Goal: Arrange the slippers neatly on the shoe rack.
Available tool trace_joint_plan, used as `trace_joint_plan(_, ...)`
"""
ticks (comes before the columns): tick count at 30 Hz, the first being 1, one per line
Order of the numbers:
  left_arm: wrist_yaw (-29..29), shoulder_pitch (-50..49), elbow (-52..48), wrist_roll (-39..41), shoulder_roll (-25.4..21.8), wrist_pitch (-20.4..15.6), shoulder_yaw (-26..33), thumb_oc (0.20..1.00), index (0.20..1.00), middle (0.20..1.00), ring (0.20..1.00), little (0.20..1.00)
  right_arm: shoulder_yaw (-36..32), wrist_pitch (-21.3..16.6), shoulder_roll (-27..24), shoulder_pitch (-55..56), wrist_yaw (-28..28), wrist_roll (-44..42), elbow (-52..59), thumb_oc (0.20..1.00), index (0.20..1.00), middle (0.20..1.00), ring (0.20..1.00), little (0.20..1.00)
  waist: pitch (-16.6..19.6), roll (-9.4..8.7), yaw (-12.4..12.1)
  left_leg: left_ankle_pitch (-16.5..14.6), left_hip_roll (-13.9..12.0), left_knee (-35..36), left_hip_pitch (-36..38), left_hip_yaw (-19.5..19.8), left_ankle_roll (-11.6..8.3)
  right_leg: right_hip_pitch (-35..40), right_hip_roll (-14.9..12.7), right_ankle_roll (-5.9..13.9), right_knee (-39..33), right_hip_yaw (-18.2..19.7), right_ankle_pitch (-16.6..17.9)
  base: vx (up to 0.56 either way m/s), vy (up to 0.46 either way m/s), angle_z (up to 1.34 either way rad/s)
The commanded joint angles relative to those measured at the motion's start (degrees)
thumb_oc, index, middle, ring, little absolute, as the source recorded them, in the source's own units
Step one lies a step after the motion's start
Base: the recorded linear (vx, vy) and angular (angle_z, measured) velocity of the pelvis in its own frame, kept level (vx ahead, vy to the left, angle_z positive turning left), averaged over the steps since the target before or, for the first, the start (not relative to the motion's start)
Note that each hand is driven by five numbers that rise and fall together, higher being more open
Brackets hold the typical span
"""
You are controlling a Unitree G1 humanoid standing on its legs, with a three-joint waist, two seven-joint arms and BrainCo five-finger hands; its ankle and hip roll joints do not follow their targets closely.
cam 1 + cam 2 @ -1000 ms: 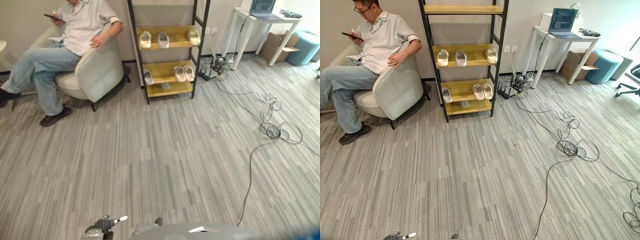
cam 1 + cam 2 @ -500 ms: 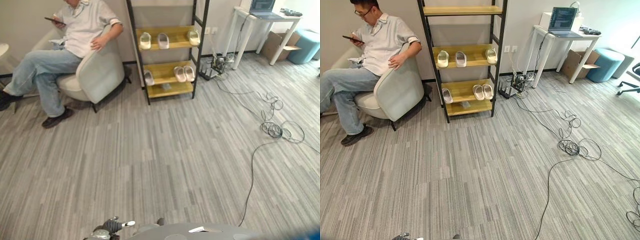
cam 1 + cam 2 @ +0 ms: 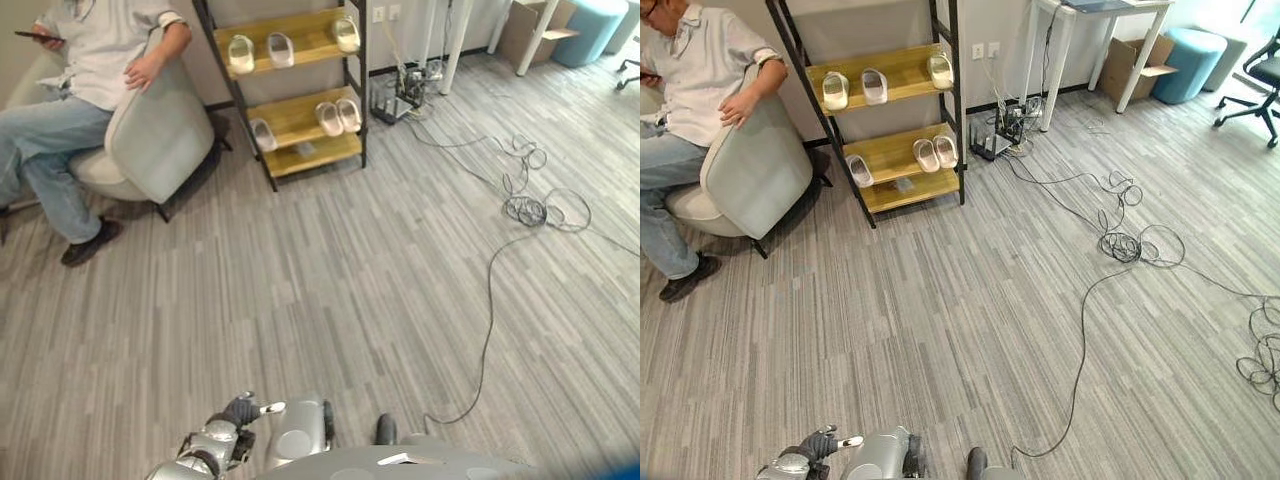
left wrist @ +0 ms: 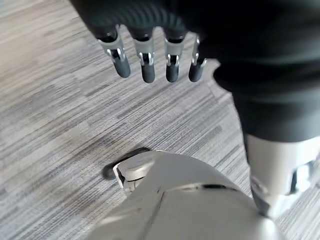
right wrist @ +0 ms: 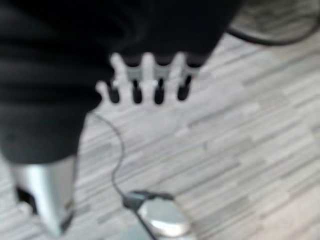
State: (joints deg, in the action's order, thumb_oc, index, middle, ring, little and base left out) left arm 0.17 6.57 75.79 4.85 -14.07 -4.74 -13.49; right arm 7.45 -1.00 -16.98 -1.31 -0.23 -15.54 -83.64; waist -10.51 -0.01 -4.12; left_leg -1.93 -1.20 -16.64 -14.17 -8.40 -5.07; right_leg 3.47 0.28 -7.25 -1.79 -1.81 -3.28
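Slippers (image 3: 338,116): six on shoe rack (image 3: 902,190), well apart from robot. Left hand (image 4: 150,62) and right hand (image 5: 145,85): fingers straight, holding nothing. Advice: walk close, stop squarely facing shelves before reaching.

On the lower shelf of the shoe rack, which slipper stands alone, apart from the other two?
The slipper at the left end of the lower shelf, nearest the armchair. The other two slippers lie side by side as a pair toward the right end.
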Motion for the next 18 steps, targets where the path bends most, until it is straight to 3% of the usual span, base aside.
trace_joint_plan(1,-0.3,-0.8,0.6,-2.9,0.8,-0.9,-2.3,1.0,1.0,1.0,1.0,1.0,-1.2,-1.2,-3.7,-0.3,-0.2,0.8,-0.1,1.0,1.0,1.0,1.0,1.0,1.5,3.01,-2.4,6.5,0.6,6.7,-1.7,-2.8,2.93,4.8,0.4,8.77,6.5,2.2,-8.0,0.27,-0.031,-0.31)
trace_joint_plan(2,0.1,-0.7,0.9,-3.9,0.8,-0.8,-2.4,1.0,1.0,1.0,1.0,1.0,-0.3,-1.5,-3.8,-1.1,-0.7,2.0,0.5,1.0,1.0,1.0,1.0,1.0,2.4,3.2,-4.0,9.0,2.8,12.9,-4.2,-5.7,2.65,7.7,1.7,8.61,5.0,3.8,-9.2,0.39,-0.032,-0.31)
trace_joint_plan(5,0.0,-1.5,2.5,-4.2,0.9,-0.1,-1.2,1.0,1.0,1.0,1.0,1.0,0.1,-1.2,-3.3,-1.8,-0.5,3.2,0.4,1.0,1.0,1.0,1.0,1.0,4.5,2.97,-6.0,10.4,4.4,17.4,-4.4,-5.8,3.83,10.9,2.9,8.77,5.0,6.9,-10.7,0.47,0.038,-0.6)
trace_joint_plan(8,1.0,-1.9,3.3,-4.3,0.6,0.1,-0.5,1.0,1.0,1.0,1.0,1.0,0.3,-0.8,-2.5,-1.3,-0.9,4.5,0.3,1.0,1.0,1.0,1.0,1.0,6.5,0.93,-6.3,10.7,5.6,15.6,-4.1,-4.5,6.13,10.8,1.4,10.52,8.6,6.3,-10.7,0.43,0.108,-0.71)
trace_joint_plan(10,0.8,-1.8,2.8,-2.5,0.8,-0.2,0.5,1.0,1.0,1.0,1.0,1.0,0.2,-1.2,-1.6,-1.0,-0.7,4.6,0.7,1.0,1.0,1.0,1.0,1.0,6.7,-1.44,-6.4,7.6,7.0,13.7,-2.8,-4.4,7.44,10.0,-0.5,14.65,15.9,6.5,-4.7,0.39,0.114,-0.11)
trace_joint_plan(13,1.0,-0.8,0.6,1.5,1.1,-0.8,1.4,1.0,1.0,1.0,1.0,1.0,0.0,-1.4,-1.0,-1.1,-0.5,4.1,2.2,1.0,1.0,1.0,1.0,1.0,4.9,-1.24,-5.2,3.8,6.6,12.2,1.1,-2.9,9.11,2.9,-0.9,21.57,32.5,5.1,9.7,0.28,0.128,-0.01)
trace_joint_plan(15,1.6,0.2,-0.8,2.2,1.1,-0.9,0.8,1.0,1.0,1.0,1.0,1.0,0.4,-1.5,-0.8,-1.5,-0.7,4.8,3.3,1.0,1.0,1.0,1.0,1.0,3.7,1.09,-4.1,2.3,4.7,12.2,4.3,-1.3,10.06,-2.6,-0.1,22.21,41.1,2.2,12.7,0.28,0.096,0.38)
trace_joint_plan(16,1.6,0.2,-0.8,2.2,1.1,-0.9,0.8,1.0,1.0,1.0,1.0,1.0,0.4,-1.5,-0.9,-1.5,-0.7,4.8,3.3,1.0,1.0,1.0,1.0,1.0,3.6,0.9,-3.9,2.2,5.0,12.1,4.3,-1.2,10.1,-2.7,-0.4,22.22,41.6,2.0,12.4,0.43,0.154,0.68)
trace_joint_plan(17,1.9,1.0,-1.2,2.1,1.1,-0.9,0.1,1.0,1.0,1.0,1.0,1.0,0.3,-1.7,-0.6,-1.6,-1.2,5.1,4.1,1.0,1.0,1.0,1.0,1.0,2.3,2.61,-2.1,0.4,4.7,13.6,9.6,0.2,10.75,-8.9,-3.6,18.85,46.2,-1.6,9.8,0.42,0.152,0.64)
trace_joint_plan(18,2.0,1.3,-1.2,2.0,1.3,-0.8,-0.2,1.0,1.0,1.0,1.0,1.0,0.0,-1.8,-0.5,-1.6,-1.2,4.4,4.3,1.0,1.0,1.0,1.0,1.0,1.7,3.26,-1.2,-0.5,4.7,13.8,11.8,0.8,10.65,-11.2,-5.4,17.4,45.6,-3.5,8.1,0.71,0.155,0.38)
